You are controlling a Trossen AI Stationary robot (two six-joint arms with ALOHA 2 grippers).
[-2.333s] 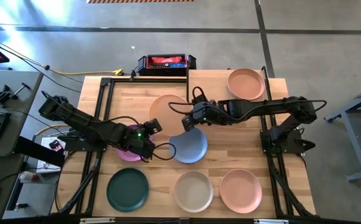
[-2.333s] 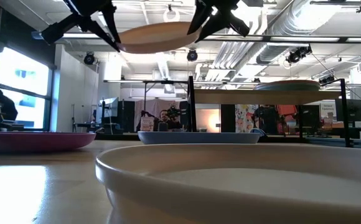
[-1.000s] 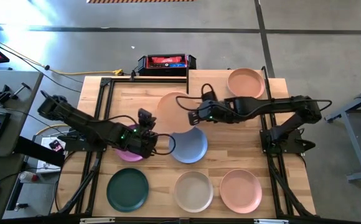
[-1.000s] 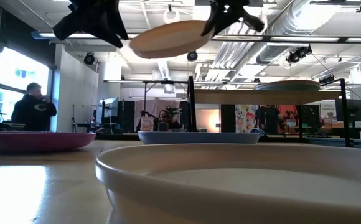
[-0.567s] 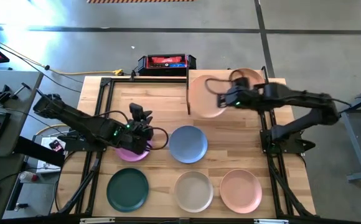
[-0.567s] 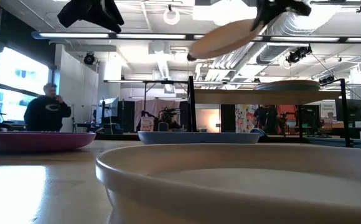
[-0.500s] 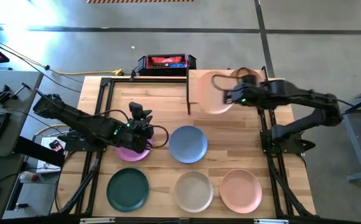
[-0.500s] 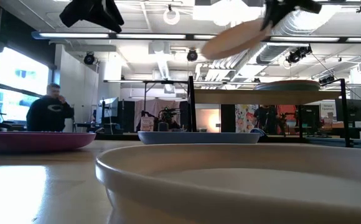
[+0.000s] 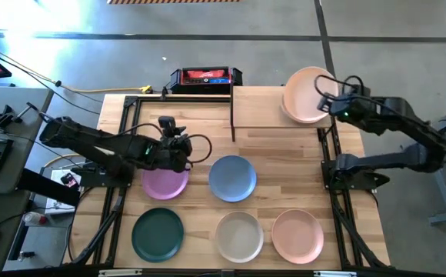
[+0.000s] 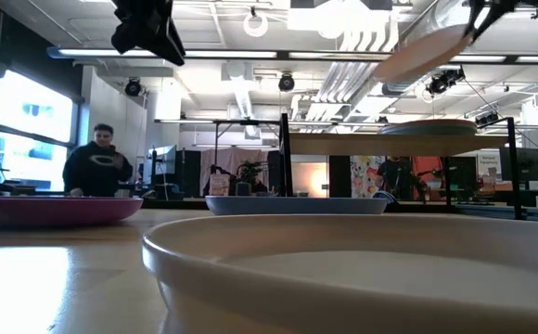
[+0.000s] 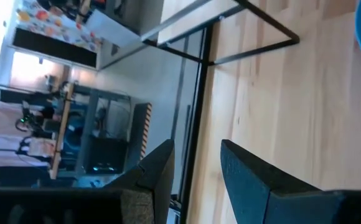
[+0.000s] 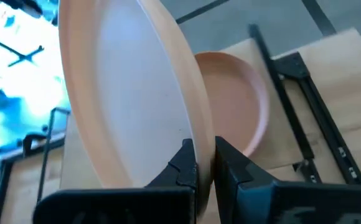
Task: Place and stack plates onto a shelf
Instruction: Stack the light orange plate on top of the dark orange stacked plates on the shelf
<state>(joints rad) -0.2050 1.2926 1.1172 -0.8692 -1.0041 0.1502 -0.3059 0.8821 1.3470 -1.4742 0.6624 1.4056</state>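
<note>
Light-wood table (image 9: 284, 173), grey concrete floor around; a person (image 10: 97, 172) standing in the room behind. Right pincer (image 9: 332, 104) clamped on the rim of a tilted peach plate (image 9: 305, 94), held above the shelf (image 9: 261, 108) and another peach plate (image 12: 230, 99) lying there. Left pincer (image 9: 174, 144) slightly parted, holding nothing, over the purple plate (image 9: 165, 183); blue plate (image 9: 233, 178) just beside.

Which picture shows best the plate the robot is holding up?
The right wrist view: the right gripper pinches the held plate by its rim, close up. The high view shows it above the shelf. The low view catches only its tilted edge; the left wrist view misses it.
</note>
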